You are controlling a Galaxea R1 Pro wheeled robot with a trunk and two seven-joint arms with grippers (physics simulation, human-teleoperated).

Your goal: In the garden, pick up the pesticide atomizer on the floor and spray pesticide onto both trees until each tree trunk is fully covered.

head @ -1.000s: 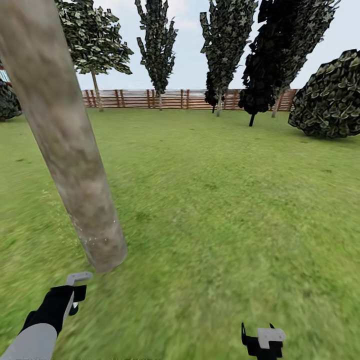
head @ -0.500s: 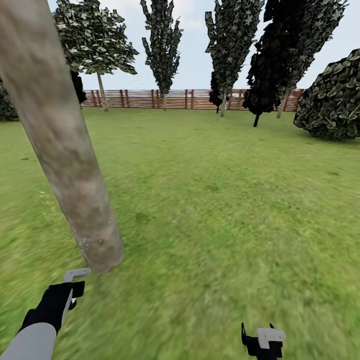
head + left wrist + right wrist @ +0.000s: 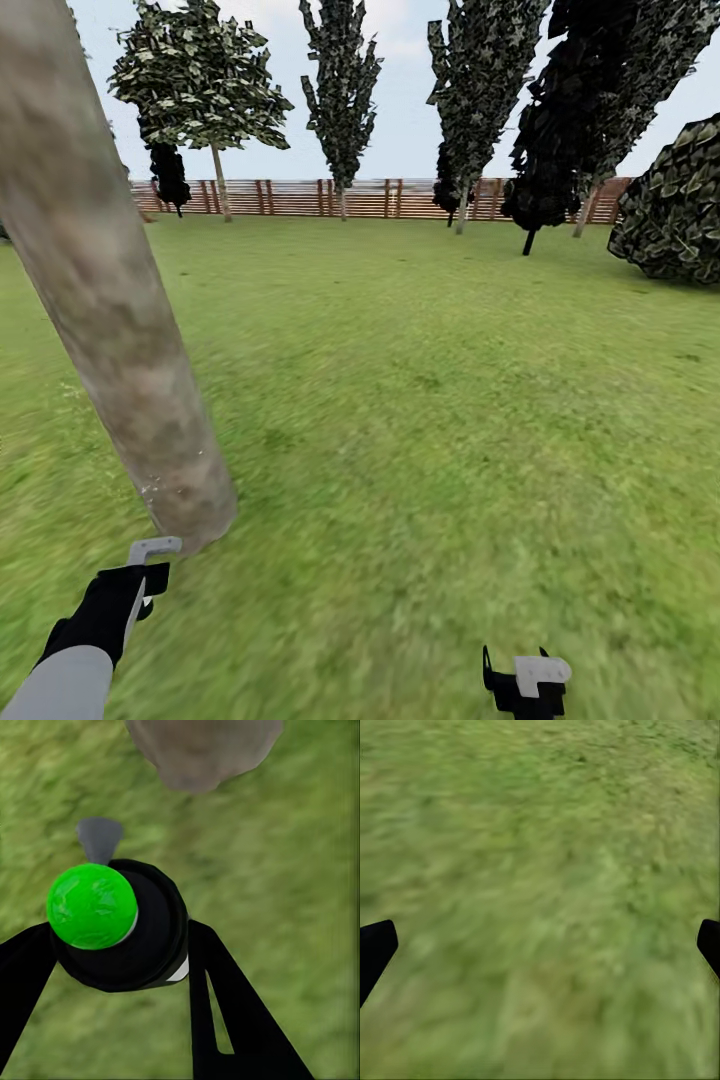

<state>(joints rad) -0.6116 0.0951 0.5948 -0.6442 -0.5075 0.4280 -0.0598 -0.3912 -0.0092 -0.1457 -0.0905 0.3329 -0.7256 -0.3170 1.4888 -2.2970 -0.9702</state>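
A thick, leaning, mottled grey-brown tree trunk rises from the grass floor at the left of the head view. A few white specks of pesticide dot it near its base. My left gripper hangs just in front of that base, shut on the pesticide atomizer, a black bottle with a bright green spot. The left wrist view shows the trunk's foot just beyond the bottle. My right gripper is low at the right, open over bare grass.
A brown slat fence closes the lawn far ahead. Several dark-leaved trees stand along it, and a round bush sits at the right. Open grass stretches ahead and to the right of the trunk.
The whole head view has shifted: the far trees and fence slid right and the near trunk's base slid slightly left. Both grippers keep their places in the picture.
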